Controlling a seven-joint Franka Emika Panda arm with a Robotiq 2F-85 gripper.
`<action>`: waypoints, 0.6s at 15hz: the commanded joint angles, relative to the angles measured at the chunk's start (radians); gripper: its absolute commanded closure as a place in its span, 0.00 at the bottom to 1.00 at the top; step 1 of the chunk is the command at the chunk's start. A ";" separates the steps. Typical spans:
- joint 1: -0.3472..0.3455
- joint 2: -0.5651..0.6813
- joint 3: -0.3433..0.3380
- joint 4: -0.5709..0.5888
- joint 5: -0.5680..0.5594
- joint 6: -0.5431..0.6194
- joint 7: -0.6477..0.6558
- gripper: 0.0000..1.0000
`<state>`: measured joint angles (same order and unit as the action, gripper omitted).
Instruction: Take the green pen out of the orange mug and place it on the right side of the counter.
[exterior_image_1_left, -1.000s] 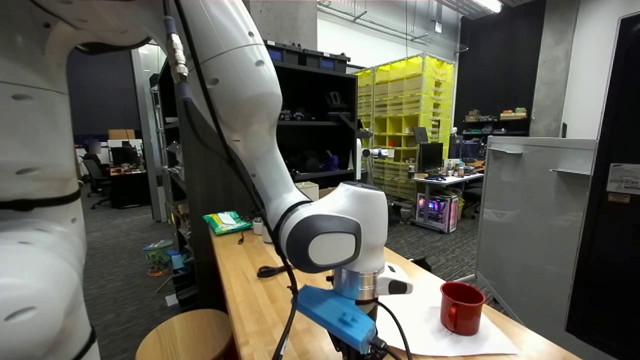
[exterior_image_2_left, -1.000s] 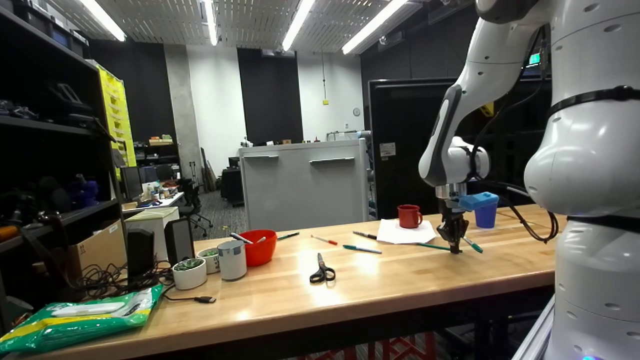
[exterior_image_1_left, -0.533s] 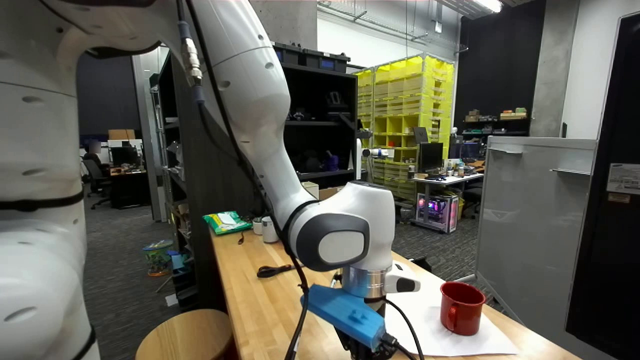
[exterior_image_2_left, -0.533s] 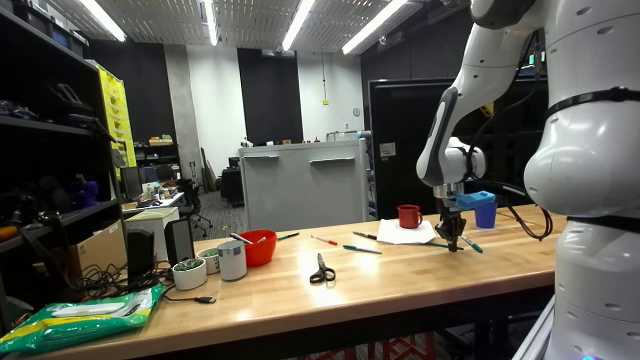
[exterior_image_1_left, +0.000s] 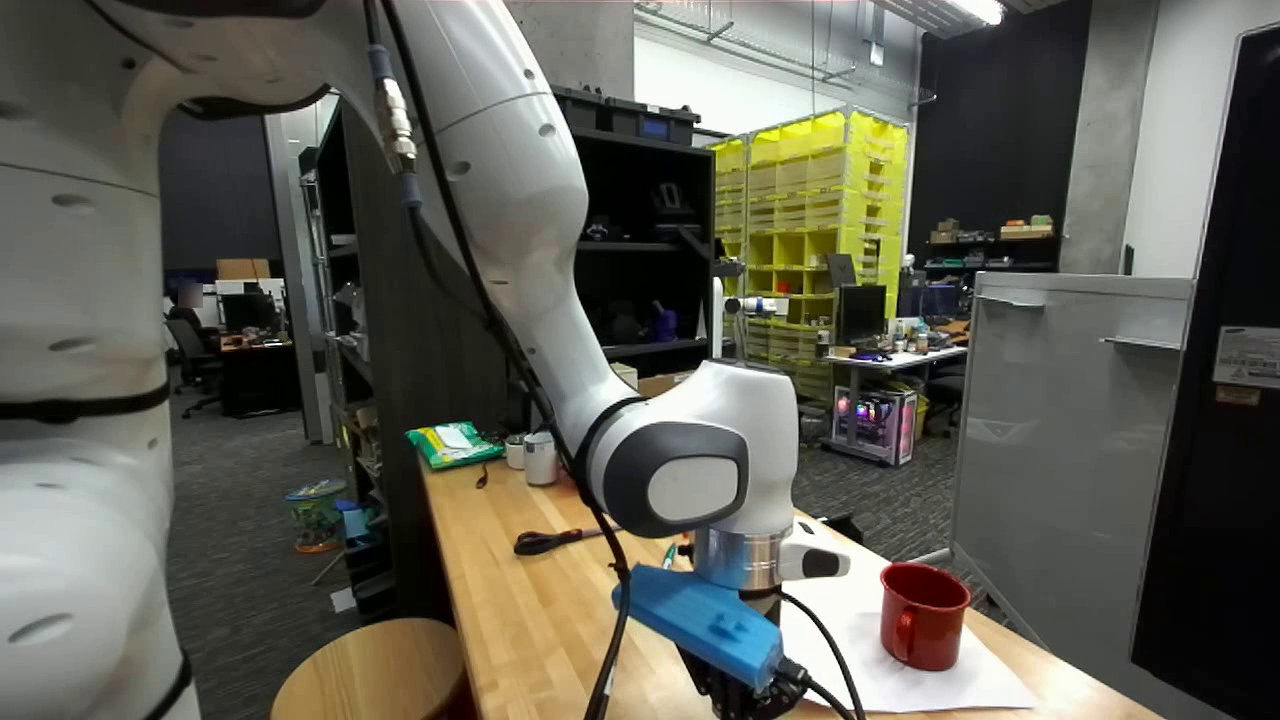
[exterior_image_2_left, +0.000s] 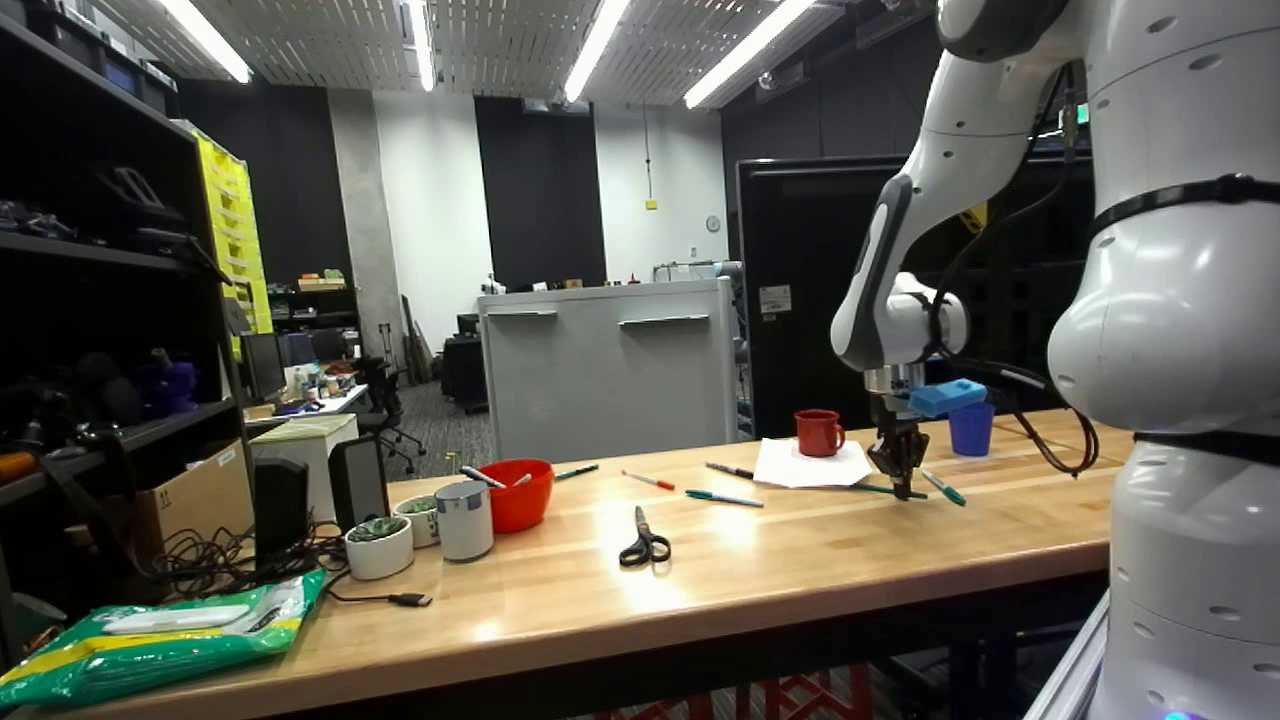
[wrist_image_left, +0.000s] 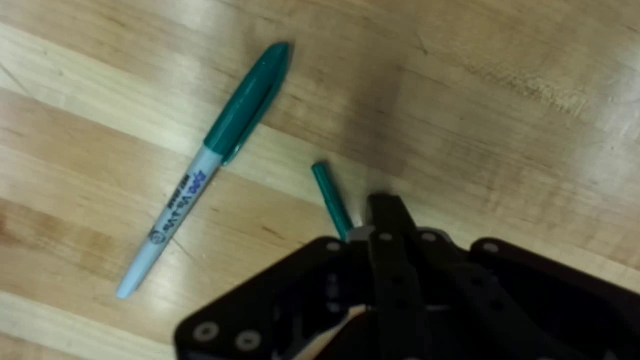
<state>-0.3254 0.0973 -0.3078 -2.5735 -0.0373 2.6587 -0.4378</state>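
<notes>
The orange mug (exterior_image_2_left: 522, 503) stands at the left part of the counter (exterior_image_2_left: 760, 570) in an exterior view, with pale pens leaning in it. A green-capped marker (exterior_image_2_left: 943, 488) lies on the counter's right part; in the wrist view it (wrist_image_left: 200, 170) lies left of the jaws, apart from them. A thin green pen (exterior_image_2_left: 880, 489) lies by the gripper; its end shows in the wrist view (wrist_image_left: 331, 200), the rest hidden by the jaws. Another green-capped marker (exterior_image_2_left: 724, 497) lies further left. My gripper (exterior_image_2_left: 903, 492) points down, fingers together, just over the thin pen, with nothing visible between them (wrist_image_left: 392, 212).
A darker red mug (exterior_image_2_left: 818, 432) stands on white paper (exterior_image_2_left: 783, 472) behind the gripper. A blue cup (exterior_image_2_left: 970, 430) stands right of it. Scissors (exterior_image_2_left: 644, 545), a red pen (exterior_image_2_left: 650, 480) and a black pen (exterior_image_2_left: 730, 470) lie mid-counter. A white cup (exterior_image_2_left: 465, 522) stands beside the orange mug.
My gripper has moved a little toward the orange mug's end of the counter, away from the green-capped marker on the right. The pens, mug and other objects have not moved.
</notes>
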 joint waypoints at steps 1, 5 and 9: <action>-0.010 -0.031 0.000 0.007 -0.020 -0.019 -0.003 1.00; -0.009 -0.052 -0.007 0.018 -0.049 -0.020 0.012 1.00; -0.013 -0.043 -0.001 0.052 -0.017 -0.019 -0.019 1.00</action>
<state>-0.3300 0.0731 -0.3110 -2.5359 -0.0600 2.6587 -0.4365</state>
